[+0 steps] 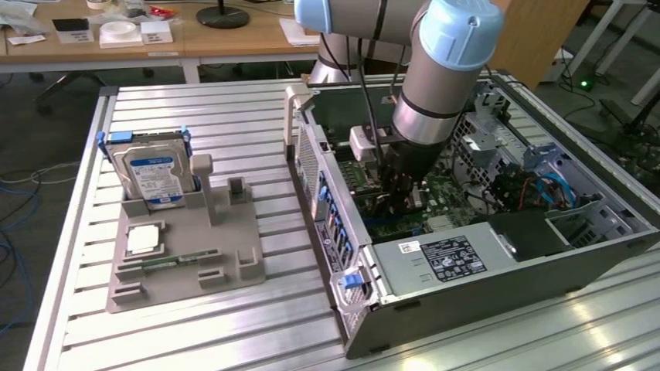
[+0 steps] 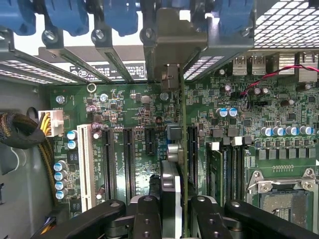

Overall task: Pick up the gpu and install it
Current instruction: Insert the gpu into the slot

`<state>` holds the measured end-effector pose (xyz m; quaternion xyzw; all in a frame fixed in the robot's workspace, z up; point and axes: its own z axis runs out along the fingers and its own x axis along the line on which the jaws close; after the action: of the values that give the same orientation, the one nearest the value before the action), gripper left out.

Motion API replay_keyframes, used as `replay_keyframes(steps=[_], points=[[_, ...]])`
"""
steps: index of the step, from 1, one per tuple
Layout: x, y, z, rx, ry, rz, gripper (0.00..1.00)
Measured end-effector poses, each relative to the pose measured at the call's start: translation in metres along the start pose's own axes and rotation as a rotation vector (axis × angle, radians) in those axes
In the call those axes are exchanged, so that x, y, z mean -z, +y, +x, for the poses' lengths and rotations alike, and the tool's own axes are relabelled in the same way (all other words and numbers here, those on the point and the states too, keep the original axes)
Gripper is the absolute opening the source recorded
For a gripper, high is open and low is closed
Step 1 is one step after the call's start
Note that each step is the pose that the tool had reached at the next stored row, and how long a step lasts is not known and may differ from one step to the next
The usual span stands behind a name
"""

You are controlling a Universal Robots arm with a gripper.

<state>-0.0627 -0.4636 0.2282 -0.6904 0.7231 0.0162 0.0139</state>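
Wrist view: gpu (image 2: 175, 164) edge-on, upright above motherboard (image 2: 124, 114).

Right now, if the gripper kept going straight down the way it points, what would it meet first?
The gripper, shut on the gpu, points at the motherboard; the card's lower edge would probably meet the board's slot area first, though depth is unclear.

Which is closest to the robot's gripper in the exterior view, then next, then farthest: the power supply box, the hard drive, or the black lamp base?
From the gripper:
1. Power supply box, inside the computer case, just below it.
2. Hard drive, upright in the holder, exterior view's left.
3. Black lamp base, on the far desk.
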Motion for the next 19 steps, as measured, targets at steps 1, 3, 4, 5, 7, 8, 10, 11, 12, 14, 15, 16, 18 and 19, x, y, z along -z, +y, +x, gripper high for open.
replay_keyframes(steps=[1,3,4,5,7,8,10,11,12,14,15,16,18,19], points=[[0.0000,0.0000,0.0000,0.000,0.0001,0.0000,0.28],[0.0000,-0.0006,0.0000,0.000,0.0002,-0.0009,0.28],[-0.0001,-0.0010,0.0000,0.000,0.0002,-0.0019,0.28],[-0.0001,-0.0015,-0.0001,0.000,0.0002,-0.0034,0.28],[-0.0001,-0.0024,-0.0001,0.000,0.0004,-0.0071,0.28],[-0.0001,-0.0026,-0.0001,0.000,0.0004,-0.0081,0.28],[-0.0002,-0.0033,-0.0001,0.000,0.0004,-0.0097,0.28],[-0.0002,-0.0036,-0.0001,-0.001,0.0005,-0.0102,0.28],[-0.0002,-0.0038,-0.0001,-0.001,0.0007,-0.0104,0.28],[-0.0003,-0.0038,-0.0002,-0.001,0.0006,-0.0104,0.28],[-0.0003,-0.0039,-0.0002,-0.001,0.0005,-0.0104,0.28],[-0.0003,-0.0039,-0.0002,0.000,0.0005,-0.0104,0.28],[-0.0003,-0.0039,-0.0002,0.000,0.0005,-0.0103,0.28],[-0.0003,-0.0039,-0.0002,0.000,0.0005,-0.0103,0.28]])
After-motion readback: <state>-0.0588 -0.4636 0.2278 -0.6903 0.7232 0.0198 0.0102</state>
